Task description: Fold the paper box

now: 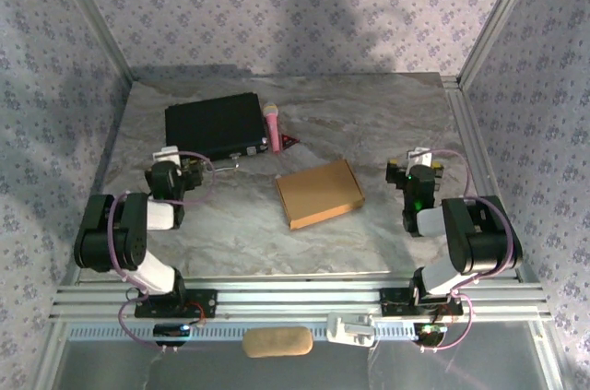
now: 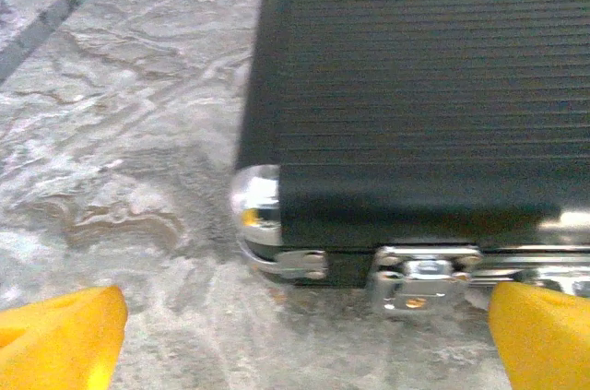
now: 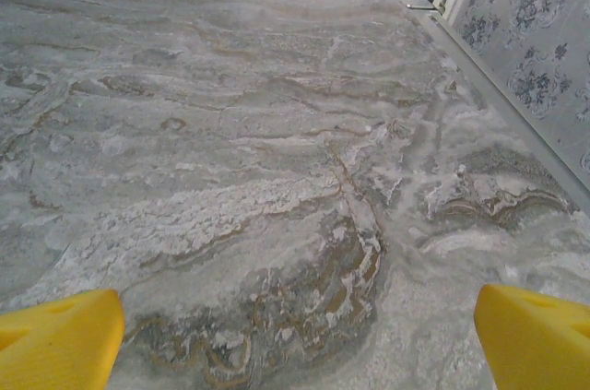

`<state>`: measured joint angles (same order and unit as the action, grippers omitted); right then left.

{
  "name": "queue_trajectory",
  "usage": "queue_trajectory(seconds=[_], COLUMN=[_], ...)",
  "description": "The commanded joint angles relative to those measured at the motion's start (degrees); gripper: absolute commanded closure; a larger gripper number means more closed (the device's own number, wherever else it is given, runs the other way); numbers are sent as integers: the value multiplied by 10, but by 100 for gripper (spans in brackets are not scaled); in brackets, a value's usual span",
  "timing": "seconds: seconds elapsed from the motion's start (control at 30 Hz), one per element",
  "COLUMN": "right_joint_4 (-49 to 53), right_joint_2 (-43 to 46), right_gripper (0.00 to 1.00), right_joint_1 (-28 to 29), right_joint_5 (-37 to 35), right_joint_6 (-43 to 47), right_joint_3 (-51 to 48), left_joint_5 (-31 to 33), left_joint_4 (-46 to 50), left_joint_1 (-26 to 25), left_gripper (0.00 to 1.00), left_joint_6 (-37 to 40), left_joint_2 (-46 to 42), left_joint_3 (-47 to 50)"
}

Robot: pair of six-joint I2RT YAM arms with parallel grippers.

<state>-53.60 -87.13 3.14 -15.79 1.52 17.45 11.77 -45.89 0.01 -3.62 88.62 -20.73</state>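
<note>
Paper box (image 1: 320, 193) lies flat in the middle of the table (image 1: 369, 113), tan and plain, turned a little so one corner points near. It sits between the two arms, well apart from both.

Nearest of all is a metal rail (image 1: 295, 302) across the front edge, where the two arms are bolted. A tan rounded lump (image 1: 277, 342) and a small white part (image 1: 350, 327) lie just in front of the rail.

A bit farther in, the left end effector (image 1: 192, 167) is on the left, and its jaws are wide open. It holds nothing. In the left wrist view the left end effector (image 2: 304, 339) hangs low over the table, with a yellow fingertip (image 2: 64, 335) at each bottom corner. It is close to the near edge of the black case (image 2: 424, 86), by a shiny corner cap (image 2: 256, 206) and a silver latch (image 2: 424, 275). I cannot tell if the right-hand fingertip touches the case.

The right end effector (image 1: 415, 167) is on the right, also wide open and holding nothing. In the right wrist view the right end effector (image 3: 300, 339) has bare grey marble table in front of it, with lots of room. A metal strip (image 3: 516, 132) runs along the right edge of the table.

The box has bare table on every side.

Farther back on the left, the black case (image 1: 214, 124) lies flat. A pink microphone (image 1: 273, 125) lies just beside its right edge, and a small dark red thing (image 1: 289, 141) is next to that. Beyond them, walls with flower paper (image 1: 295, 3) close in the table.
</note>
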Motion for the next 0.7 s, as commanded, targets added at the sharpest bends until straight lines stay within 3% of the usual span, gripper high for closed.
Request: queue_trajectory(seconds=[0.0,0.07,0.67], right_joint_4=[54,57,51], right_joint_2=[-1,-1,2], right_gripper=[1,1,1], right_joint_1=[-29,-34,-34], right_joint_5=[29,34,32], right_joint_6=[-17,-20,-20], right_joint_3=[40,42,38], left_joint_5=[4,4,6], left_joint_4=[-56,-19,-30], left_joint_1=[-10,-2,-3], left_gripper=[0,0,0], left_joint_6=[11,-3,-1], left_joint_2=[3,-10,-8], left_joint_3=[-14,-19,-18])
